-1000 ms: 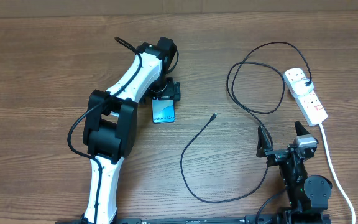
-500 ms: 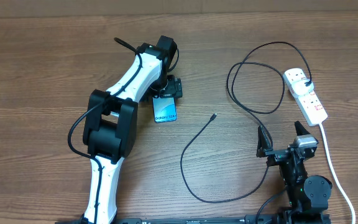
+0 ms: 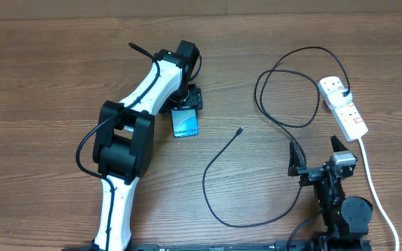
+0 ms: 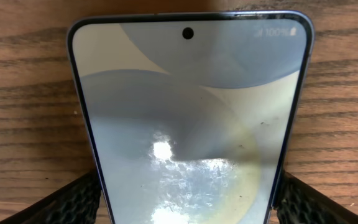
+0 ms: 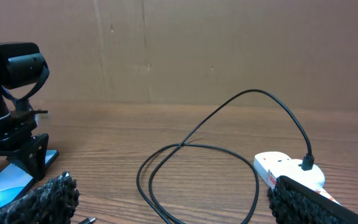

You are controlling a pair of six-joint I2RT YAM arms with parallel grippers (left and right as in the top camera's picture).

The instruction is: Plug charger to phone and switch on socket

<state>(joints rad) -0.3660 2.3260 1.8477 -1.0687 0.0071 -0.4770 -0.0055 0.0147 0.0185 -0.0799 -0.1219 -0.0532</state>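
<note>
Where left pincer [image 3: 185, 109] clamps, phone [image 3: 184, 125] sits.

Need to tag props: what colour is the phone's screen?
Light blue-grey with pale cream curved shapes. The phone shows this best in the left wrist view.

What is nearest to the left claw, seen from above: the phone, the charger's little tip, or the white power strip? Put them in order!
1. The phone: right in the left claw.
2. The charger's tip: farther out, mid-table.
3. The power strip: farthest, over on the right arm's side.
</note>
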